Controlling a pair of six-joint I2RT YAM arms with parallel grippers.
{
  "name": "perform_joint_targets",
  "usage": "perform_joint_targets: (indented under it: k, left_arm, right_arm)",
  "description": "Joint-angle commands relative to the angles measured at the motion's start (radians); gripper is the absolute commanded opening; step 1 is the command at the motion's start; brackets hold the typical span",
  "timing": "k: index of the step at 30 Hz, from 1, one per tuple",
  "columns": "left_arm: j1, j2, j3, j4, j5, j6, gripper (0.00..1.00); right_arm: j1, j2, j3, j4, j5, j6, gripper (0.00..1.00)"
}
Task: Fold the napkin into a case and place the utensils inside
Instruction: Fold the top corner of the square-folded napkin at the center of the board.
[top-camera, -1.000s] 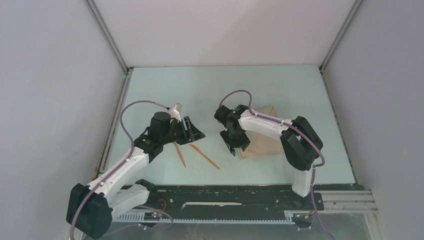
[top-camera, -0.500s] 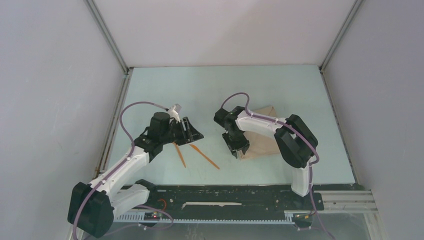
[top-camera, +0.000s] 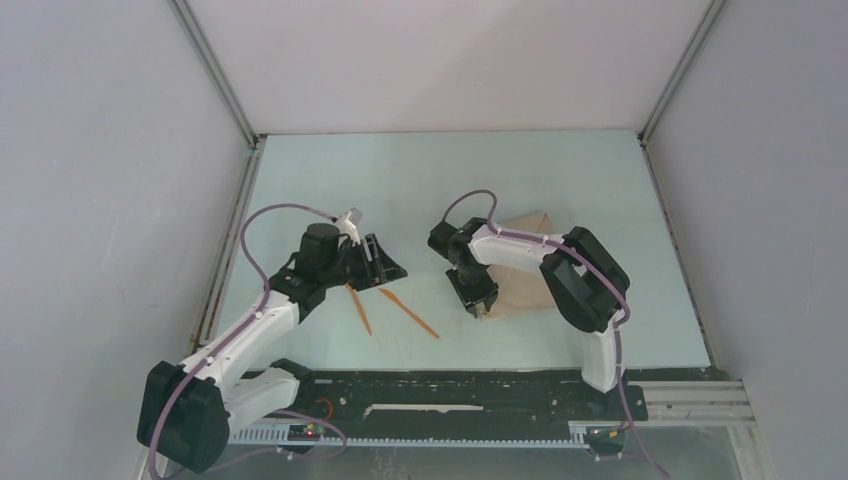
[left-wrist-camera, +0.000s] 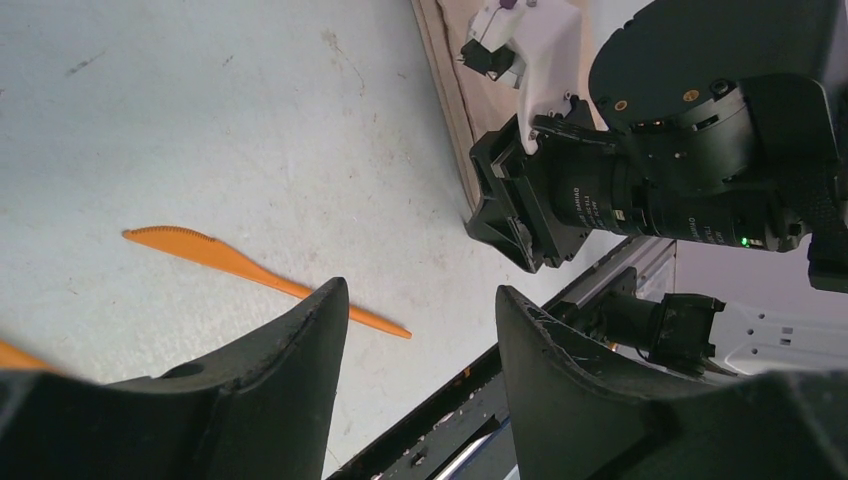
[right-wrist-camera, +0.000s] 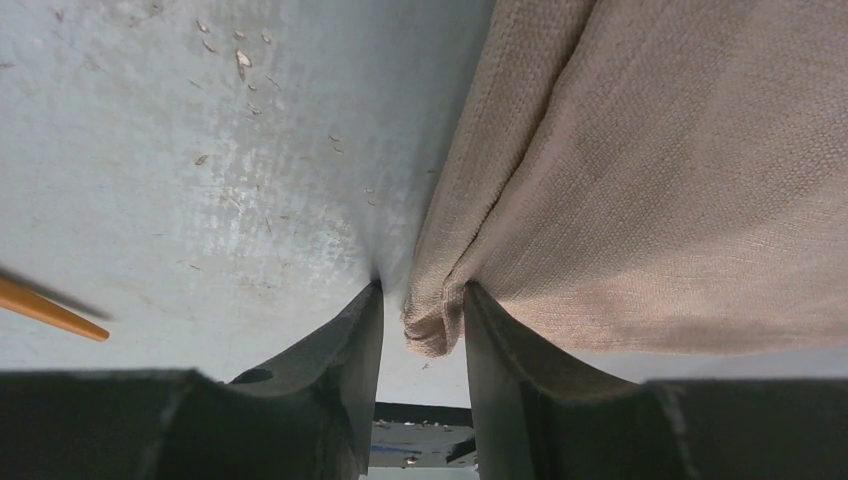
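Lying outside folded napkin (top-camera: 516, 290): both utensils (top-camera: 408, 313).

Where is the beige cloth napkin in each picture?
Top view: soft beige cloth napkin right of centre, partly under the right arm.
Left wrist: thin strip at the top edge.
Right wrist: fills the right half, corner between the right fingers.
Shared landmark: pale blue-green table.

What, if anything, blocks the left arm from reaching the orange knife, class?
Probably nothing. The left claw hangs open well above the knife, which lies flat on the bare table with nothing between them. The right claw is away at the napkin edge, so a reach down should do.
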Motion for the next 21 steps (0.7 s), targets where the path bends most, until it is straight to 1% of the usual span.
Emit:
perform_joint_targets:
  k: [1, 4, 7, 10, 11, 12, 15, 16, 18, 21]
  left_arm:
    - [0.014, 0.002, 0.0, 0.034, 0.023, 0.028, 0.61]
    - [0.017, 0.003, 0.001, 0.034, 0.025, 0.023, 0.61]
    - [0.017, 0.008, 0.0, 0.041, 0.028, 0.017, 0.61]
    - [0.018, 0.018, 0.0, 0.049, 0.036, 0.008, 0.61]
    - [0.018, 0.021, -0.001, 0.053, 0.038, 0.003, 0.61]
    - [0.019, 0.024, -0.004, 0.055, 0.038, -0.002, 0.62]
    - [0.019, 0.033, -0.018, 0.078, 0.043, -0.031, 0.68]
    - [0.018, 0.036, -0.027, 0.095, 0.048, -0.046, 0.7]
    - [0.018, 0.053, -0.049, 0.161, 0.061, -0.102, 0.74]
    - [0.018, 0.109, -0.083, 0.28, 0.094, -0.208, 0.75]
  right_arm:
    - [-0.011, 0.007, -0.059, 0.065, 0.04, -0.013, 0.44]
    - [-0.013, 0.009, -0.096, 0.099, 0.057, -0.025, 0.43]
    - [-0.017, 0.008, -0.142, 0.165, 0.064, -0.033, 0.39]
    - [-0.017, 0.0, -0.176, 0.218, 0.095, -0.042, 0.24]
    - [-0.017, -0.008, -0.183, 0.235, 0.104, -0.047, 0.2]
    - [-0.017, -0.018, -0.192, 0.251, 0.112, -0.052, 0.12]
    - [-0.011, -0.065, -0.21, 0.289, 0.126, -0.065, 0.02]
    - [-0.006, -0.086, -0.217, 0.301, 0.133, -0.068, 0.0]
    - [0.001, -0.142, -0.234, 0.323, 0.126, -0.08, 0.0]
    - [0.002, -0.213, -0.247, 0.325, 0.106, -0.081, 0.0]
